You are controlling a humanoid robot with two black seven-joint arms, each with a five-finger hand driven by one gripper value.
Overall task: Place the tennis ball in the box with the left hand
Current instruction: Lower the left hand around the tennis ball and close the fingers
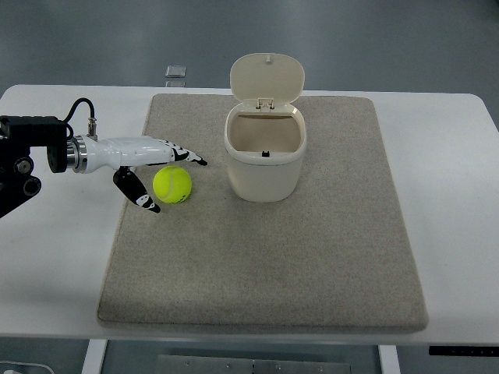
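Note:
A yellow-green tennis ball (172, 185) lies on the grey mat (265, 257), left of a cream box (264, 156) whose hinged lid (267, 76) stands up at the back. My left hand (165, 173) reaches in from the left with its white and black fingers (184, 154) stretched over the ball's far side and the thumb (139, 192) at its near left. The fingers are spread around the ball without closing on it. The box stands about a ball's width to the right of the ball. The right arm is out of view.
The mat covers most of a white table (456, 234). A small grey square object (176, 72) lies on the floor past the table's far edge.

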